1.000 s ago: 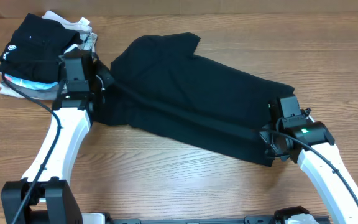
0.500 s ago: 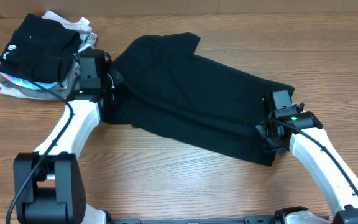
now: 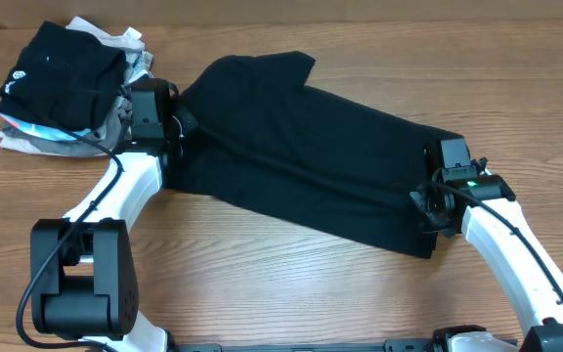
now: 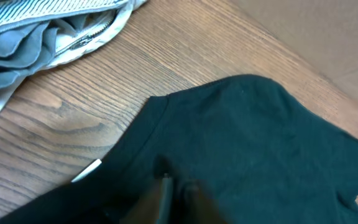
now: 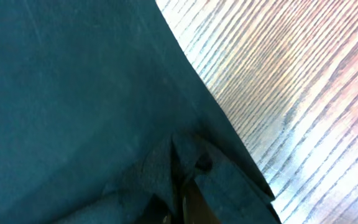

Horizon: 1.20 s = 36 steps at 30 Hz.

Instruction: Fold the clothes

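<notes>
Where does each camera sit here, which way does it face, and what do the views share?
Overhead: fixed above the table, looking straight down on the black shirt and folded pile; both arms, left end effector and right end effector show.
Left wrist: low by the shirt's collar, facing the neck tag and pile; its fingertips blur at the bottom edge.
Right wrist: close over the shirt's edge and wood; fabric bunches at its fingertips.
Shared: shirt and table in all three; pile in overhead and left wrist.

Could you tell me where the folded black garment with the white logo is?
In the overhead view, the folded black garment lies at the far left, atop the grey and white garments, left of the black shirt.
</notes>
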{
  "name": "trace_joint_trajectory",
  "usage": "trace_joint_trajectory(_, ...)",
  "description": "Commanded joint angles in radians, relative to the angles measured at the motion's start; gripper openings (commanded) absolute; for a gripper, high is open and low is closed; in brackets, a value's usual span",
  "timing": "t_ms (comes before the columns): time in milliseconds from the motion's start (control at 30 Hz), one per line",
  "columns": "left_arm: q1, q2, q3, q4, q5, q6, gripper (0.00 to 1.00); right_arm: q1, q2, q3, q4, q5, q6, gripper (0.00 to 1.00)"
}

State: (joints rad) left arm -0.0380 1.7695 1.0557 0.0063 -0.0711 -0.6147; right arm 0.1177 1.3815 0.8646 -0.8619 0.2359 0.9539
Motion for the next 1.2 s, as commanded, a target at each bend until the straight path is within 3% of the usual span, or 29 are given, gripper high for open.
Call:
trace_joint_trajectory(0, -0.004, 0.010, 0.022, 0.018, -0.013, 0.009, 0.45, -0.007, 0.003, 0.026, 0.008, 0.026, -0.017, 0.34)
trace_joint_trajectory(67, -0.004, 0.010, 0.022, 0.024, -0.013, 0.010, 0.67, -0.007, 0.003, 0.026, 0.013, 0.026, -0.019, 0.86)
trace_joint_trajectory(100, -0.004, 0.010, 0.022, 0.026, -0.014, 0.011, 0.76, -0.007, 0.003, 0.026, 0.017, 0.026, -0.019, 0.98)
trace_joint_trajectory(133, -0.004, 0.010, 0.022, 0.028, -0.014, 0.021, 0.88, -0.007, 0.003, 0.026, 0.021, 0.026, -0.020, 1.00)
trace_joint_trajectory(167, -0.004, 0.009, 0.022, 0.032, -0.014, 0.049, 1.00, -0.007, 0.003, 0.028, 0.024, 0.026, -0.020, 1.00)
trace_joint_trajectory(400, 0.005, -0.005, 0.079, -0.040, -0.015, 0.271, 1.00, -0.007, 0.003, 0.185, -0.107, 0.025, -0.116, 1.00)
trace_joint_trajectory(733, -0.008, -0.006, 0.559, -0.621, 0.023, 0.489, 1.00, -0.007, 0.003, 0.631, -0.381, -0.080, -0.371, 1.00)
trace_joint_trajectory(967, -0.074, 0.038, 0.866, -0.772, 0.026, 0.514, 1.00, -0.032, 0.027, 0.722, -0.385, -0.087, -0.375, 1.00)
trace_joint_trajectory(1167, -0.145, 0.197, 1.100, -0.821, 0.017, 0.521, 1.00, -0.103, 0.119, 0.773, -0.373, -0.188, -0.439, 1.00)
